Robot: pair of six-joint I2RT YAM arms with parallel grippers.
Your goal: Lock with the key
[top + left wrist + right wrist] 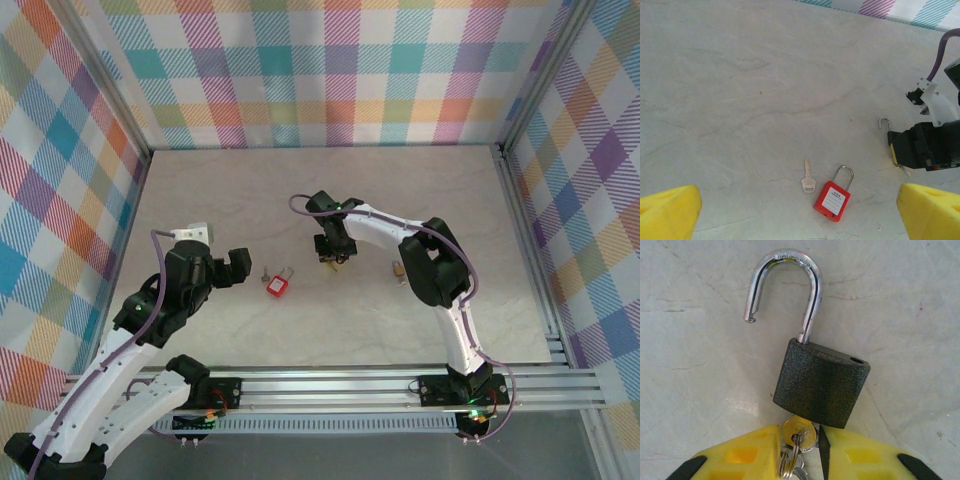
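Marbled grey table (450,220), ringed by plaid walls (330,70), bears black padlock (820,387).

Red padlock (832,200) and loose key (808,178) on pale table (740,100)
The padlock lies flat, shackle closed, label up; the key is just beside it, not touching. Plaid walls (330,70) stand around.

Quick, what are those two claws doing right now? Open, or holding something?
Left gripper: wide open, holding nothing.
Right gripper: closing on the key stuck in the black padlock.
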